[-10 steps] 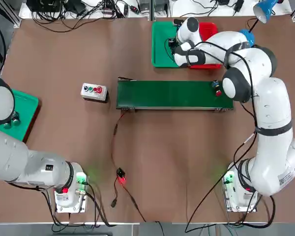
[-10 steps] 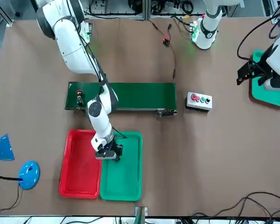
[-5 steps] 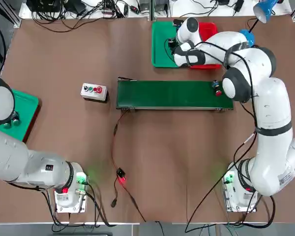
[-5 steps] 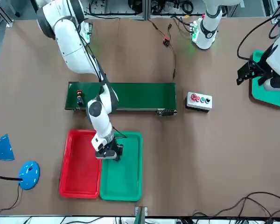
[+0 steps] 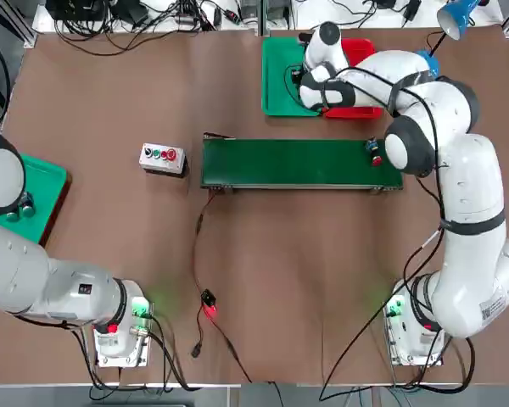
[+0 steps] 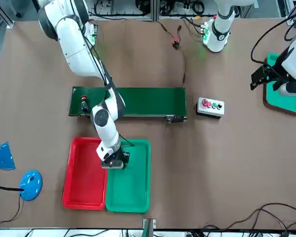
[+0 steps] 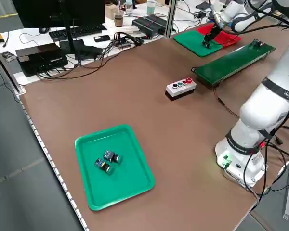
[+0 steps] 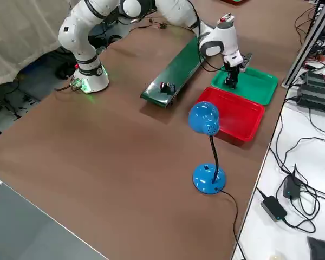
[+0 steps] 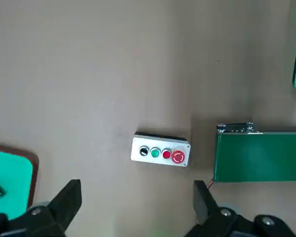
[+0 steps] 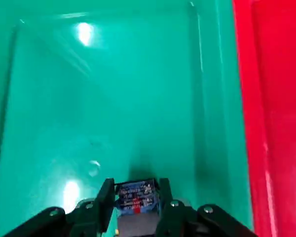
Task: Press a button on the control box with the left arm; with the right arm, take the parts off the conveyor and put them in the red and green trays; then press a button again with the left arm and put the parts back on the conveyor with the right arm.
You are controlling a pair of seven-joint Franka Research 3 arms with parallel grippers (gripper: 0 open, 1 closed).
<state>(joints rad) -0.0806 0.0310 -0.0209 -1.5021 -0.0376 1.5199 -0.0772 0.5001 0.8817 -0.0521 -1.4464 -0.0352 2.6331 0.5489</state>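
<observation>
A small blue-labelled part point(image 10: 134, 195) sits clamped in my right gripper point(image 10: 135, 207), low over the green tray point(image 6: 133, 192). The red tray point(image 6: 81, 173) lies touching it, side by side. One red-and-black part point(image 5: 374, 153) rests at the green conveyor's point(image 5: 297, 163) right end. The control box point(image 5: 162, 158) lies near the conveyor's left end.

A robotics lab is showing here. Two white jointed robot arms point(image 5: 458, 203) are standing bolted to a wide brown bench point(image 5: 305, 271), with green status lights glowing at their bases. A small green conveyor belt point(image 5: 297, 163) and a grey four-button control box point(image 5: 162, 157) are sitting on the bench as a test rig, loose red and black wires point(image 5: 205, 288) trailing from them. Beyond the bench's far edge, black cables and power adapters point(image 7: 62, 50) are crowding a white desk point(image 7: 9, 45).
</observation>
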